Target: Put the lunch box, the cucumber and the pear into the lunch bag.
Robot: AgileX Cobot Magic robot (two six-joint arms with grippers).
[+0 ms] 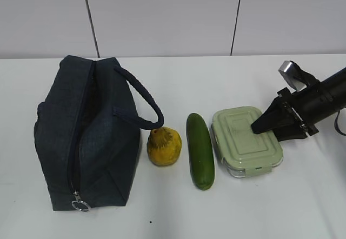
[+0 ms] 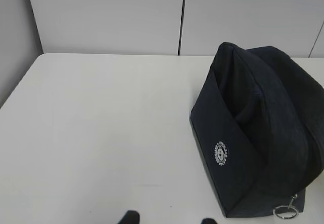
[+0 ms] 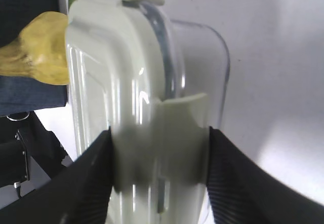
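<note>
The pale green-lidded lunch box point(image 1: 243, 139) sits on the white table at the right. My right gripper point(image 1: 270, 124) is shut on its right end; in the right wrist view the two black fingers press on both sides of the box point(image 3: 126, 72) at its clip. The dark green cucumber point(image 1: 200, 151) lies just left of the box, and the yellow pear point(image 1: 164, 147) stands left of that. The navy lunch bag point(image 1: 86, 136) stands at the left with its zipper open. My left gripper point(image 2: 167, 219) is open and empty, to the left of the bag point(image 2: 258, 133).
The bag's metal ring pull point(image 1: 80, 204) hangs at its near end, and it also shows in the left wrist view point(image 2: 285, 212). A looped handle point(image 1: 143, 101) arches toward the pear. A grey panelled wall stands behind the table.
</note>
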